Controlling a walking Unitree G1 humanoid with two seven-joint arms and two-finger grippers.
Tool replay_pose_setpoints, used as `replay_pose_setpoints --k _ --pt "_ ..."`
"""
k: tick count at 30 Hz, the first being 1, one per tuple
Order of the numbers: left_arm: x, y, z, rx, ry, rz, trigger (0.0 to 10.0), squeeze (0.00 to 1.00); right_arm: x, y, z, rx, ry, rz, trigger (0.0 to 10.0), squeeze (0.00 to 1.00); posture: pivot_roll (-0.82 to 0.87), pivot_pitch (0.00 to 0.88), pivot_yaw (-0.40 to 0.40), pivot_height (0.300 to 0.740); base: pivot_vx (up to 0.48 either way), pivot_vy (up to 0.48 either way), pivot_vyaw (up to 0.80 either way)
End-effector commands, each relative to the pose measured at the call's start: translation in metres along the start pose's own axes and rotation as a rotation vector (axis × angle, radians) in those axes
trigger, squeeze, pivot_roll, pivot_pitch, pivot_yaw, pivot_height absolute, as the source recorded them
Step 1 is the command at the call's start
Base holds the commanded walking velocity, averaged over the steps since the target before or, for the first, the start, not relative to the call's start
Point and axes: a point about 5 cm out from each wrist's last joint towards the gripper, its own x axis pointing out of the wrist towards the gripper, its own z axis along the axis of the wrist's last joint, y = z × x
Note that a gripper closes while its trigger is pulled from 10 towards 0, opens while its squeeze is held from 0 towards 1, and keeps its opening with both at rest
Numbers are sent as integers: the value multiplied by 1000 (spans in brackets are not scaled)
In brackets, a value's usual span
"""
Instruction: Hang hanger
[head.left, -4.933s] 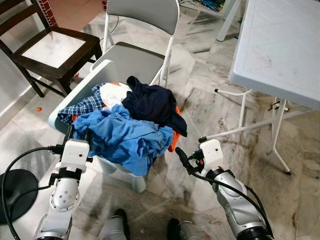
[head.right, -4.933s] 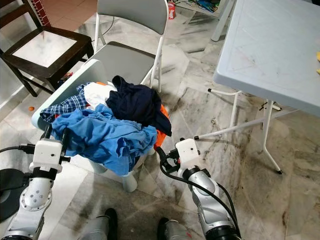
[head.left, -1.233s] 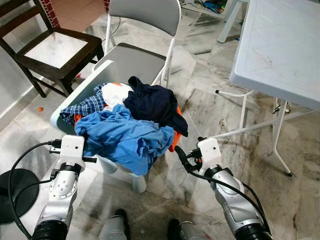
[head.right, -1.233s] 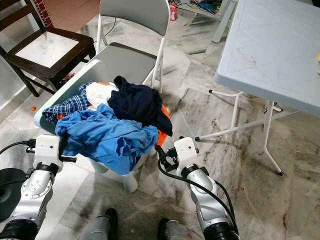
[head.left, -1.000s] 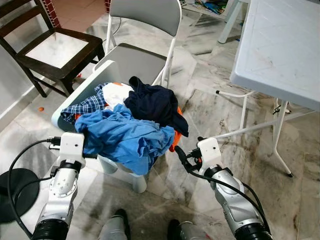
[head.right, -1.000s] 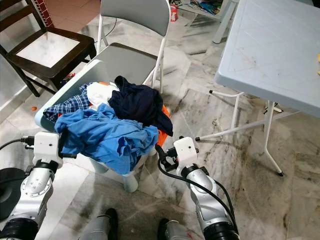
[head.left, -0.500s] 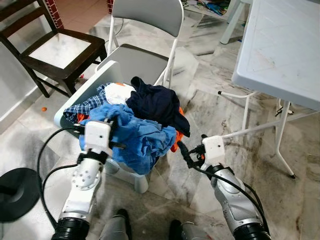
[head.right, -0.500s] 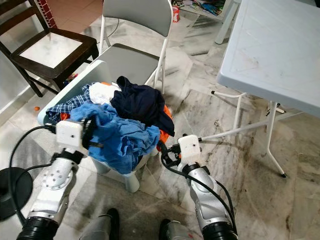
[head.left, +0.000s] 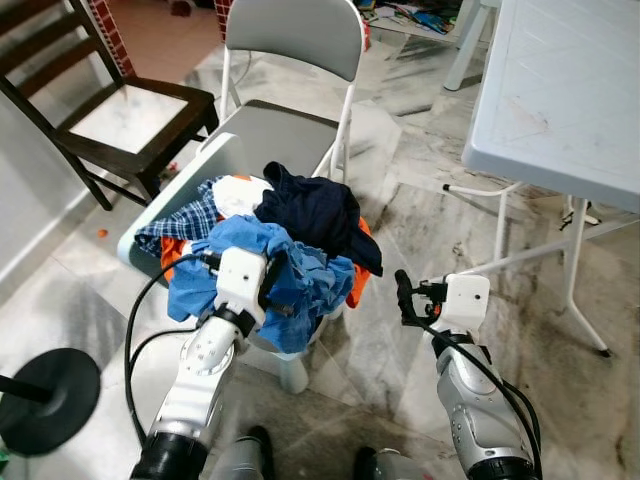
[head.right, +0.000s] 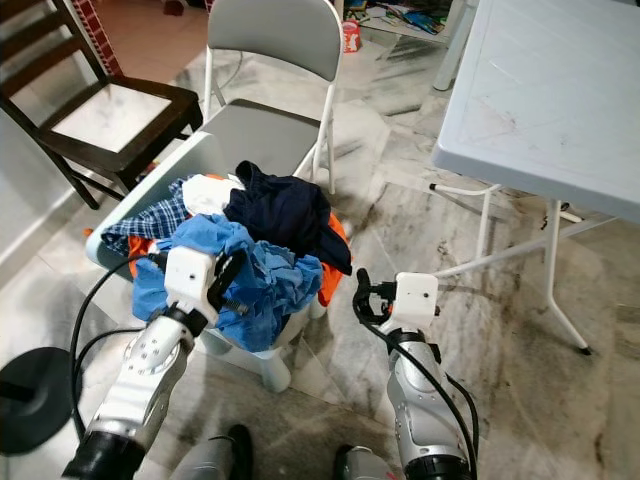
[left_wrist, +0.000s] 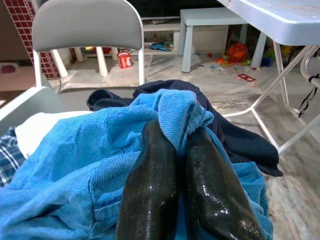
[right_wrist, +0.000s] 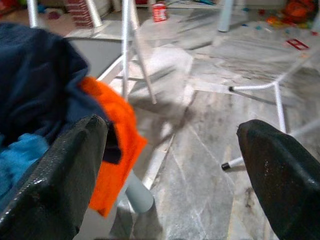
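Two grippers are up, but no hanger can be seen yet, so you cannot judge its long axis or which way it lies from either set of fingers. Your left gripper (left_wrist: 172, 150) has its fingers pinched nearly together on a fold of the blue shirt (head.left: 300, 270), which tops the heap at the near side of the basket (head.left: 150, 215). Your right gripper (right_wrist: 170, 165) hangs just beside the basket's right flank, fingers spread wide and holding nothing, with an orange cloth (right_wrist: 112, 150) close to one finger.

Judging from this, the step in hand is clearing or taking up a garment (the hanger may be buried under the pile or out of frame altogether). The left arm is plainly the nearer one to the laundry. The dark shirt (head.left: 315, 215) lies behind the blue one, toward the grey chair (head.left: 290, 50). A white table (head.left: 560, 90) stands well apart on your right.
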Motion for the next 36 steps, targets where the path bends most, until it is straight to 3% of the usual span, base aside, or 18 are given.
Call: replay_pose_setpoints --k 1,10,16,26,36 --pt "0 1 -4 -2 28 -41 10000 0 -2 -6 -2 27 10 -42 10000 0 -65 151 75 740 0 0 0" --pt "2 8 -4 -9 15 -35 10000 0 -5 -13 -5 31 17 -34 10000 0 -67 156 81 740 312 0 -468" --pt "0 11 -7 -16 25 -7 10000 0 -1 -3 0 16 13 20 10000 0 -62 180 57 740 365 0 -473" --pt "-6 10 -13 -54 43 29 10000 0 -3 2 1 -1 20 61 10000 0 -62 202 30 740 0 0 0" --pt "-3 13 -10 -52 40 25 10000 0 -5 2 0 3 31 59 10000 0 -71 221 44 740 0 -354 -433"
